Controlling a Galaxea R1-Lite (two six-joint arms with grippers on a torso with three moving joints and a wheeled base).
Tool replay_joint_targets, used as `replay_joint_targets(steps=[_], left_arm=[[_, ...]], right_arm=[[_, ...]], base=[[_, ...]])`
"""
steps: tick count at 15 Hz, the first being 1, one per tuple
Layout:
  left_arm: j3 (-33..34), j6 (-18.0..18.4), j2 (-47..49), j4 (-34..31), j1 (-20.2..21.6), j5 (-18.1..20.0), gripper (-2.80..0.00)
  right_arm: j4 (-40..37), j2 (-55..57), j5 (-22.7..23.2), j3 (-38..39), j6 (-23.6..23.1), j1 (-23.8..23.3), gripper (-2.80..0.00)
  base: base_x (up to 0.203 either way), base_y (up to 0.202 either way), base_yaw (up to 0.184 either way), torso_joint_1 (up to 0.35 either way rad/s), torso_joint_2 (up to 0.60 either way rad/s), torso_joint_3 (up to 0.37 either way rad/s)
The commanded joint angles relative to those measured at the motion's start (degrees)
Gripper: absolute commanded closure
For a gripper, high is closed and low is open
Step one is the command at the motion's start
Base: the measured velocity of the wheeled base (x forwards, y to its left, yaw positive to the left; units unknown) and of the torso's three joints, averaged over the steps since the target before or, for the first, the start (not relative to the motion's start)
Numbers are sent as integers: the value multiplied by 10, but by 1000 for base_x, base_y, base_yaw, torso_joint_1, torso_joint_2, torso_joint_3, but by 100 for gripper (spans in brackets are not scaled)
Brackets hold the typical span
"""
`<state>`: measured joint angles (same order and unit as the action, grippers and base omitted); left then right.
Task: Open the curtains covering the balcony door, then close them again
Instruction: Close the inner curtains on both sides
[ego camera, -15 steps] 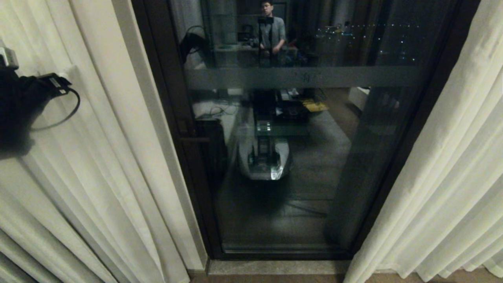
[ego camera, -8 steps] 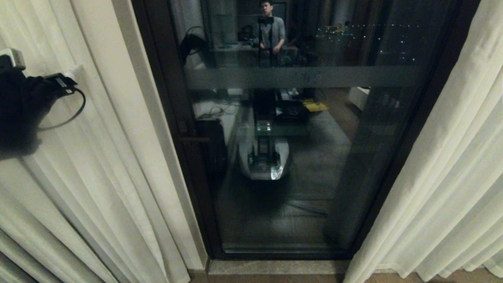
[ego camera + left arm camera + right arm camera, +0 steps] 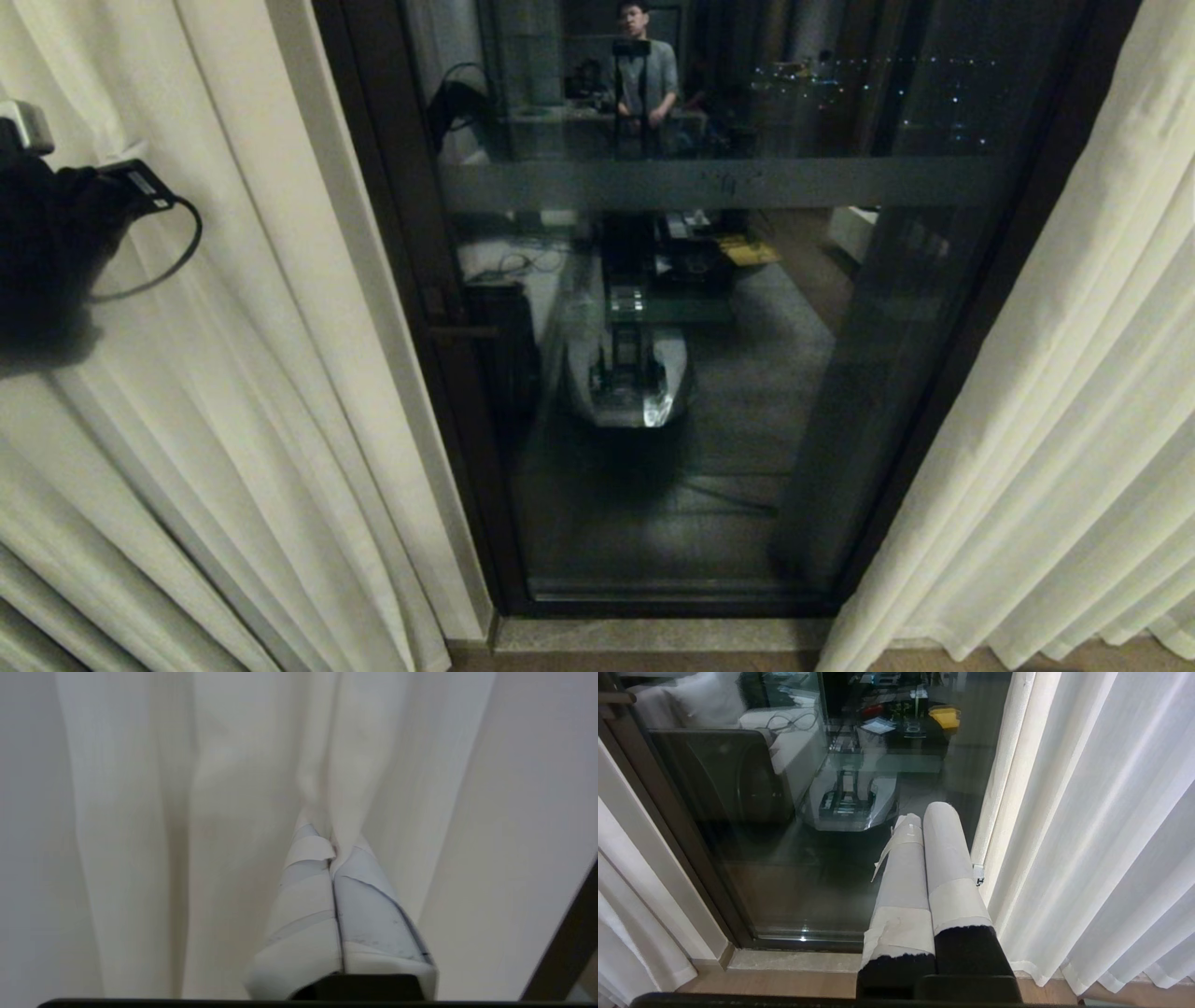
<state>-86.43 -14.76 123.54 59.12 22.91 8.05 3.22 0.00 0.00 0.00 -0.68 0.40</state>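
Left pincer (image 3: pixel 332 858), white-taped fingers pressed together, pinches a pleat of the cream-white pleated fabric curtains (image 3: pixel 280 392) at the head view's upper left. Right pincer (image 3: pixel 924 816) closed, empty, lower right. Curtains hang parted at both frame edges; dark-framed glass balcony door (image 3: pixel 691 373) exposed centre.

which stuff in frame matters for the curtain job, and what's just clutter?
Job:
- left curtain panel, pleat pinched in left gripper
- right curtain panel
- balcony door, uncovered

Clutter:
- right gripper, shut, holding nothing, low before the glass
- person reflected in the glass
- floor
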Motion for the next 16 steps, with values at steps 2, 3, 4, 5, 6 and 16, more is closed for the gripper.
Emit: replay_joint_targets(steps=[2, 3, 4, 5, 6, 16], left_arm=[[2, 0, -6, 16, 0, 0, 0], [3, -1, -10, 20, 0, 0, 0], [4, -1, -14, 21, 0, 0, 0], [4, -1, -19, 21, -1, 0, 0], [8, -1, -26, 21, -1, 0, 0], [89, -7, -106, 22, -30, 1, 0]], right_arm=[[0, 0, 0, 0, 0, 0, 0], [0, 0, 0, 0, 0, 0, 0], [0, 0, 0, 0, 0, 0, 0], [0, 0, 0, 0, 0, 0, 0], [0, 0, 0, 0, 0, 0, 0], [0, 0, 0, 0, 0, 0, 0]], base=[[0, 0, 0, 0, 0, 0], [0, 0, 0, 0, 0, 0], [0, 0, 0, 0, 0, 0], [0, 0, 0, 0, 0, 0], [0, 0, 0, 0, 0, 0], [0, 0, 0, 0, 0, 0]])
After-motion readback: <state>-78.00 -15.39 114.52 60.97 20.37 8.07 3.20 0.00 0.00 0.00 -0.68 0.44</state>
